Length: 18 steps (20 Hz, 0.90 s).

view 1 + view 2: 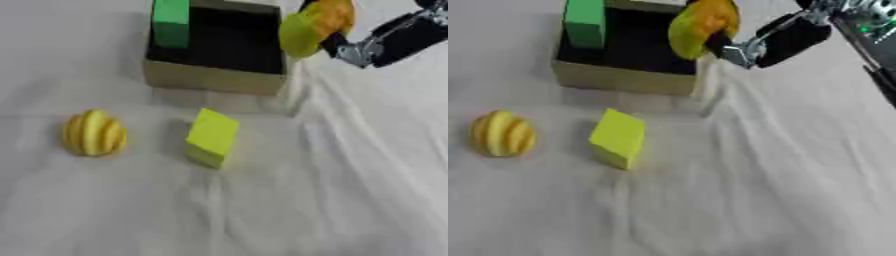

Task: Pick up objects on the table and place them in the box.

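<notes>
A tan box (214,79) with a dark inside stands at the back of the table. A green block (171,22) leans upright in its left corner. My right hand (726,47) comes in from the upper right and is shut on a yellow and orange object (315,25), held above the box's right rim. On the white cloth lie a yellow ribbed round object (94,133) at the left and a lime-yellow block (213,137) in the middle. My left hand shows in neither view.
A wrinkled white cloth (350,190) covers the table, with open cloth in front of and to the right of the block. A dark piece of equipment with green lights (877,20) shows at the upper right edge of the right eye view.
</notes>
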Motion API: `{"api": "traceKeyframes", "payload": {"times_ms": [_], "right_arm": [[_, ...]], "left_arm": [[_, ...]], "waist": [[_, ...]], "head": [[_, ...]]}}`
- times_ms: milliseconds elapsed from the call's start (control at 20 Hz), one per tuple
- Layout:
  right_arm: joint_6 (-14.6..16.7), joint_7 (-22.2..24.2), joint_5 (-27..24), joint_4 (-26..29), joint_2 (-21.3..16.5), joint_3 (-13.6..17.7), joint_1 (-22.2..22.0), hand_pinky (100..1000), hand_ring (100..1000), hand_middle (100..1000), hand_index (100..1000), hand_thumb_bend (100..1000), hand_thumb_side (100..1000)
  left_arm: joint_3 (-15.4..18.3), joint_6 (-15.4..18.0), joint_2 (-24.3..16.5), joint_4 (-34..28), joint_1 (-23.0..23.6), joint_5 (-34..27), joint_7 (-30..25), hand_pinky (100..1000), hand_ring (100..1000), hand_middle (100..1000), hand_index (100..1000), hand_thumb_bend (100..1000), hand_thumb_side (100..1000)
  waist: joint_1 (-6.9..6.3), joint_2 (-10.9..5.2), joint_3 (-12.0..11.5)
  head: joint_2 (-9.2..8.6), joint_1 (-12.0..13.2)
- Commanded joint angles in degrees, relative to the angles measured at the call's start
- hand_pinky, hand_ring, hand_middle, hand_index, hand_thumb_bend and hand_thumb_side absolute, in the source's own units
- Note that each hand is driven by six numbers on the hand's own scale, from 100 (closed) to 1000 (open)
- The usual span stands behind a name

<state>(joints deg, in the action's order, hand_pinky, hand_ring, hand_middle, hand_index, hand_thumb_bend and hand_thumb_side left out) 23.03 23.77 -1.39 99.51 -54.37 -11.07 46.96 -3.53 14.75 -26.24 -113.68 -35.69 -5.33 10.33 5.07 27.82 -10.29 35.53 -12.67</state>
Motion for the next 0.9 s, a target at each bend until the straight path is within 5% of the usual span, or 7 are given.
{"api": "traceKeyframes", "payload": {"times_ms": [50, 500, 900], "right_arm": [[-0.3, -1.8, 0.8, -2.8, -0.4, 1.4, 1.9, 779, 603, 493, 694, 100, 100], [0.0, -4.7, 3.3, -10.0, 2.3, 1.7, 4.8, 792, 620, 494, 699, 100, 100], [2.1, -3.6, 9.7, -15.1, 5.3, -0.1, 4.9, 804, 640, 512, 713, 100, 100]], "left_arm": [[-0.2, 0.1, -1.6, -0.9, -1.2, -0.5, -0.6, 700, 777, 740, 850, 100, 624], [-0.9, 0.4, -1.6, -0.9, -2.9, -1.0, -1.5, 699, 777, 740, 850, 100, 624], [-1.0, 0.5, -1.3, -0.9, -3.6, -1.3, -1.9, 698, 776, 740, 849, 100, 624]], "waist": [[0.18, -1.09, -0.8], [2.17, 0.22, -4.3], [2.58, 1.65, -5.6]], "head": [[-1.52, -1.0], [-3.59, -3.5], [-4.13, -5.1]]}}
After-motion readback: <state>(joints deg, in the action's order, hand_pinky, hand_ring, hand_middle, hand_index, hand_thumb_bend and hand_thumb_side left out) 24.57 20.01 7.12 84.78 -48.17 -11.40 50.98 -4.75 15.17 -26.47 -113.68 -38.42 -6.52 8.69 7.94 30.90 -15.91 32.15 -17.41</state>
